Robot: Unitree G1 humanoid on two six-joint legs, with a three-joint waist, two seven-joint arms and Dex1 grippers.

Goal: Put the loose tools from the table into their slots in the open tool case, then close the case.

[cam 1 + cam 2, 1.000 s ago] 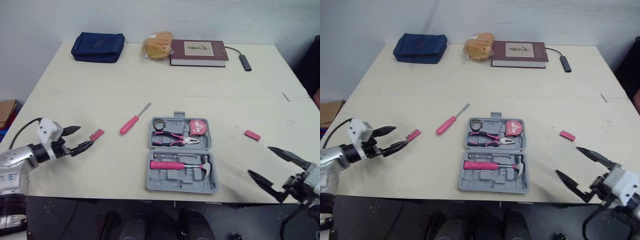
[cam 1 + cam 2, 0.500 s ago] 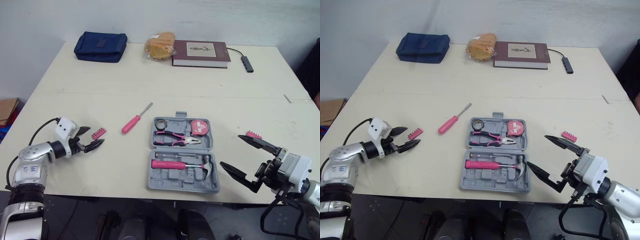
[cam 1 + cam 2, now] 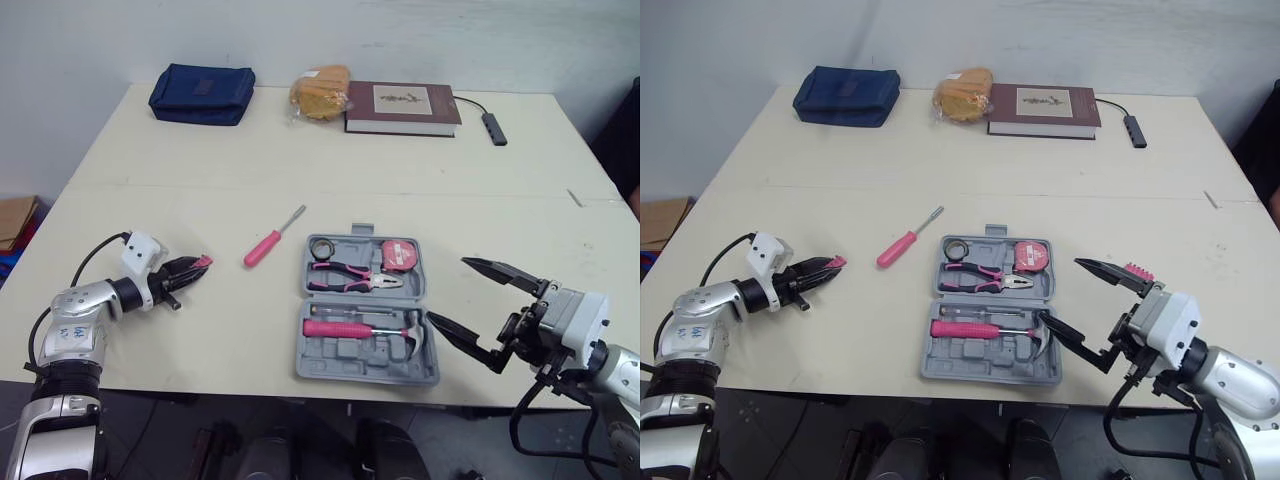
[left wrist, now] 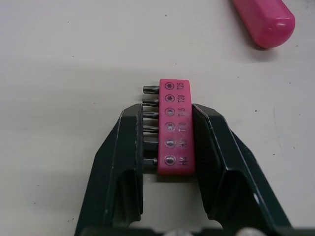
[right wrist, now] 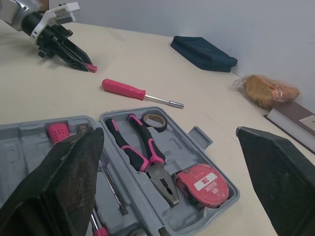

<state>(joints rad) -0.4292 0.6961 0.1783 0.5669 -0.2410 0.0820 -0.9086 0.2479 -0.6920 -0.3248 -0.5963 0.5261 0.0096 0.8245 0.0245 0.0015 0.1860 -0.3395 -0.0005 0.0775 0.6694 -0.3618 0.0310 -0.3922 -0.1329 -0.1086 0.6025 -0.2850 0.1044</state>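
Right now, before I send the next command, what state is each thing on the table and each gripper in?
Tool case: open, lying flat.
Left gripper: shut on the left bit holder.
Left bit holder: clamped, on the table.
Right gripper: open wide, holding nothing.
Screwdriver: loose on the table.
Right bit holder: loose on the table.
Pliers: in the case.
Tape measure: in the case.
Hammer: in the case.
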